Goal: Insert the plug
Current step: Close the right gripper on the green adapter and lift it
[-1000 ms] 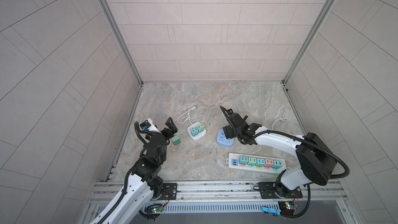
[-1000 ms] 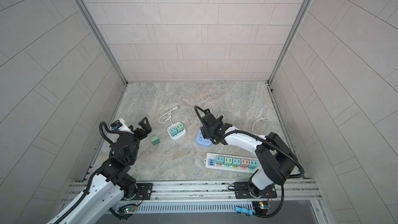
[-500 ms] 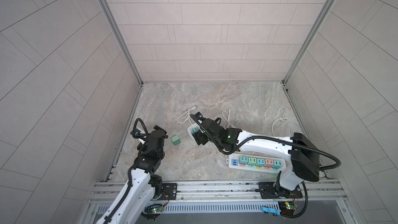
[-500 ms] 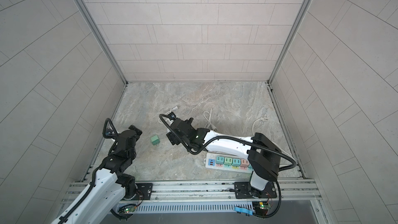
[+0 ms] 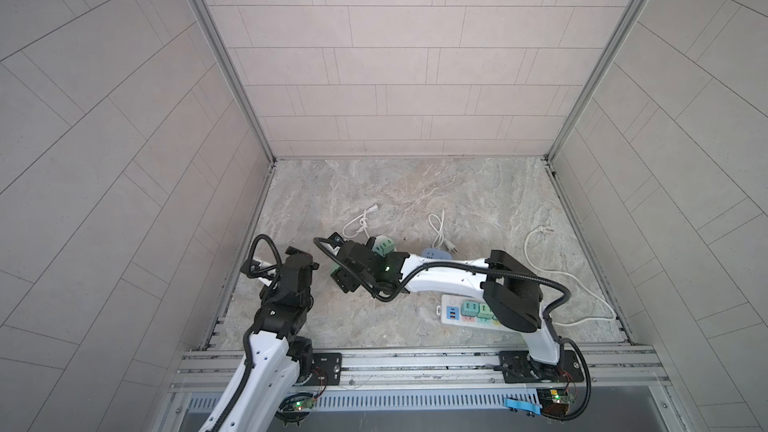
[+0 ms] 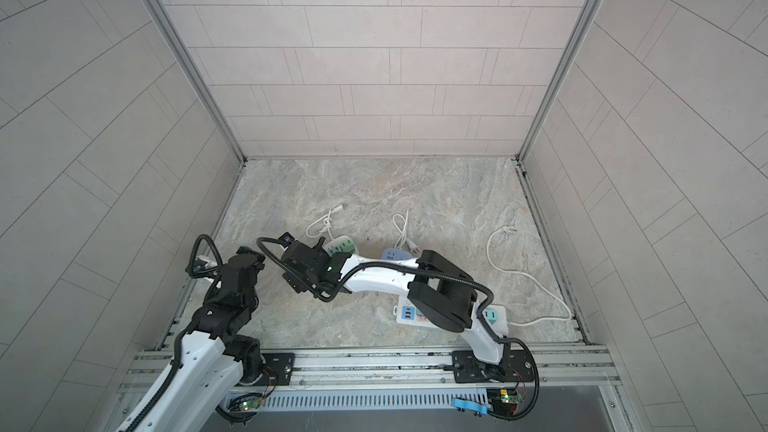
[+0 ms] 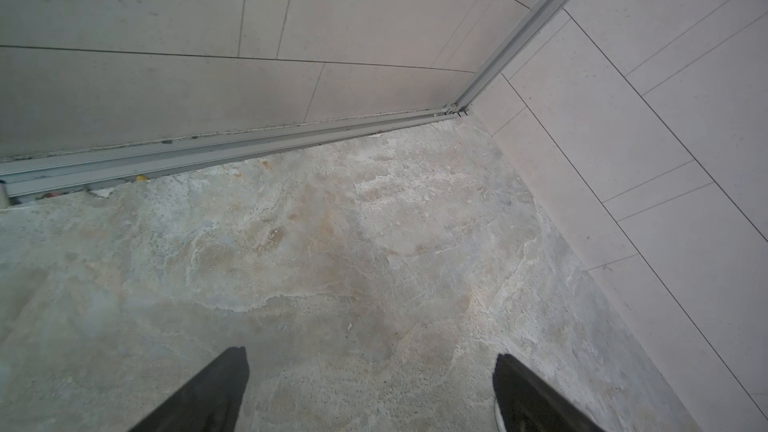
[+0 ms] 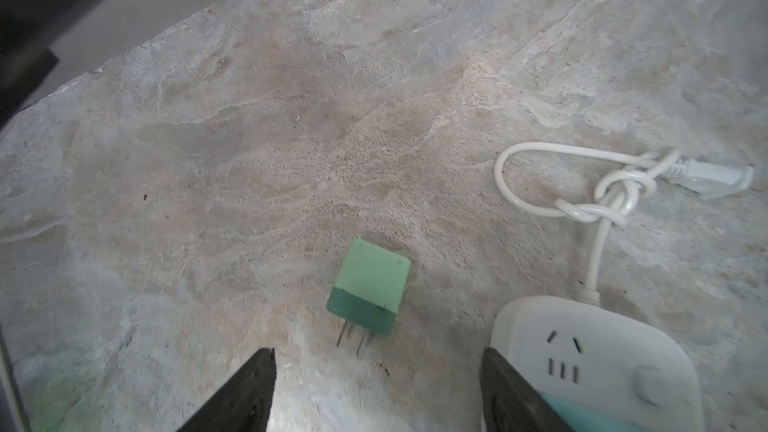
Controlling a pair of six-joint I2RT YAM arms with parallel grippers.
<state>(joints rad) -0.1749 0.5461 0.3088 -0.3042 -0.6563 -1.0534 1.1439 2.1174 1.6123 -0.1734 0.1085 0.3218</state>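
The plug (image 8: 368,286) is a small green two-tone block lying flat on the stone floor, with its two metal prongs turned toward my right gripper (image 8: 376,371). That gripper is open, nothing is between its fingers, and the plug lies just beyond its tips. In a top view the right gripper (image 5: 347,280) has reached across to the left, with a green edge of the plug (image 5: 333,277) showing beside it. Close beside one right finger lies a white socket block (image 8: 590,359). My left gripper (image 7: 372,367) stands open over bare floor near the left wall, and also shows in a top view (image 5: 300,257).
The white socket block (image 5: 384,245) carries green plugs, and its knotted white cord (image 8: 598,201) trails behind it. A blue socket (image 5: 434,253) lies under the right forearm. A long white power strip (image 5: 465,311) with coloured plugs lies near the front, and its cable (image 5: 540,268) runs along the right wall.
My right arm has swung left from the blue socket to the green plug, its jaws narrowing a little. My left arm has pulled back from the plug toward the left wall.
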